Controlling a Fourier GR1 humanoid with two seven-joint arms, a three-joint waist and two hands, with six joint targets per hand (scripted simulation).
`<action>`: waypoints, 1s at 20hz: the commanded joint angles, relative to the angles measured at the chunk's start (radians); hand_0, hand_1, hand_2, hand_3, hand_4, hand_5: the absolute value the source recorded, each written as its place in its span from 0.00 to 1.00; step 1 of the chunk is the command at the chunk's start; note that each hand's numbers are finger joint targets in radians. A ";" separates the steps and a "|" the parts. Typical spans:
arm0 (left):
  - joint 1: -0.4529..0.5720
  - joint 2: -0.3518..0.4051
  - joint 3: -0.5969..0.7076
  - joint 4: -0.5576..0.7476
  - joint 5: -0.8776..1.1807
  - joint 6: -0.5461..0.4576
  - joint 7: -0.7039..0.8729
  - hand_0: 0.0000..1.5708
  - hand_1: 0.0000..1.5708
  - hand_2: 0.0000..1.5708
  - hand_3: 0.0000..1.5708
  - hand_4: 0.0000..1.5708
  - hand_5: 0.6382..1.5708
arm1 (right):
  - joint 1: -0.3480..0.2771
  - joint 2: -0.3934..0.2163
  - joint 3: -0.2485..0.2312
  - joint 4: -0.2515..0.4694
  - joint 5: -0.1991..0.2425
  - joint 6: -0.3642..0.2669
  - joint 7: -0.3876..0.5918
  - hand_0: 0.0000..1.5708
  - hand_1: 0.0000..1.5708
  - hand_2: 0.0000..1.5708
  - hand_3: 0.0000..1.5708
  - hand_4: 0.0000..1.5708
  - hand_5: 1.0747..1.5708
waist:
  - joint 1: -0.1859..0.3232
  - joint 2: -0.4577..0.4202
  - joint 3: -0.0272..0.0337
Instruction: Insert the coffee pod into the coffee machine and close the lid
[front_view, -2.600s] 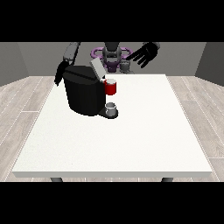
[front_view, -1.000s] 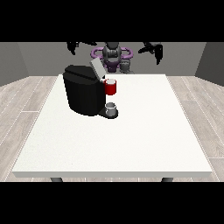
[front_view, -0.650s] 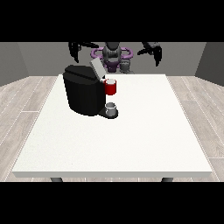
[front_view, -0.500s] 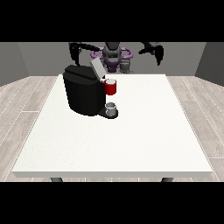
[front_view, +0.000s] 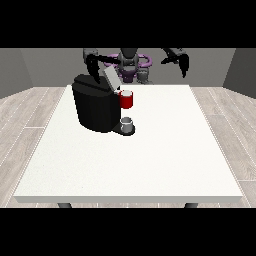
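The black coffee machine (front_view: 95, 107) stands on the white table (front_view: 150, 160), left of the middle. Its grey lid (front_view: 111, 79) is tilted up and open. The red pod holder (front_view: 127, 101) juts from the machine's front, with a pale top showing in it that may be the pod. The hand at the view's left (front_view: 92, 66) hangs just above the machine's back, beside the lid, with its fingers pointing down and nothing in them. The hand at the view's right (front_view: 181, 61) is raised over the table's far edge, open and empty.
A small grey cup (front_view: 127, 123) sits on the machine's base under the red holder. The robot's torso (front_view: 129, 65) is behind the table's far edge. The table's near edge lies close to the camera.
The hand at the view's left has come down and slightly inward, close to the raised lid. The hand at the view's right has barely shifted. The lid is still up.
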 joint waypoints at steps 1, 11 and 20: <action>0.034 0.011 -0.007 -0.081 0.014 0.019 0.050 0.00 0.00 0.00 0.00 0.20 1.00 | -0.022 -0.013 0.016 0.024 0.005 0.024 -0.004 0.00 0.00 0.00 0.00 0.00 1.00 | -0.019 -0.003 0.0001; 0.055 0.061 0.017 -0.072 0.013 0.051 0.044 0.00 0.00 0.00 0.00 0.22 1.00 | -0.094 0.010 0.054 0.040 0.026 0.031 -0.001 0.00 0.00 0.00 0.00 0.13 1.00 | -0.049 0.035 -0.0001; 0.069 0.037 -0.043 -0.103 0.012 0.025 0.037 0.00 0.00 0.00 0.00 0.21 1.00 | -0.278 -0.047 0.059 0.098 0.070 0.046 0.030 0.00 0.00 0.00 0.00 0.07 1.00 | 0.042 0.073 -0.0001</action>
